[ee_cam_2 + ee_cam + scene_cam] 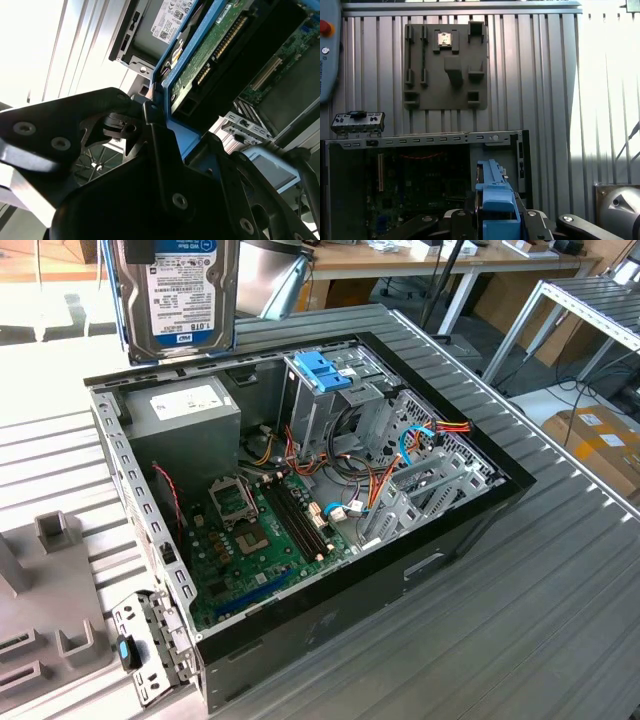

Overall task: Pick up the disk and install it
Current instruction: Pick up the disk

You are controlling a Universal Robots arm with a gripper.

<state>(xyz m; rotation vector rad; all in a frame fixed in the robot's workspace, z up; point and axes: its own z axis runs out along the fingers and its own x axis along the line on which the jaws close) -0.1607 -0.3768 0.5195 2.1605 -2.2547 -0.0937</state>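
While my gripper (496, 221) is clamped tight on the light-blue carrier rails of the disk (494, 192), its black fingers (156, 134) pressing the blue frame in both wrist views, I hold the drive upright in the air, clear of every surface. In the exterior view the disk (180, 290) shows label-forward above the far corner of the open computer case (420, 560), over the grey power supply (185, 415). It is well apart from the blue-handled drive cage (322, 375).
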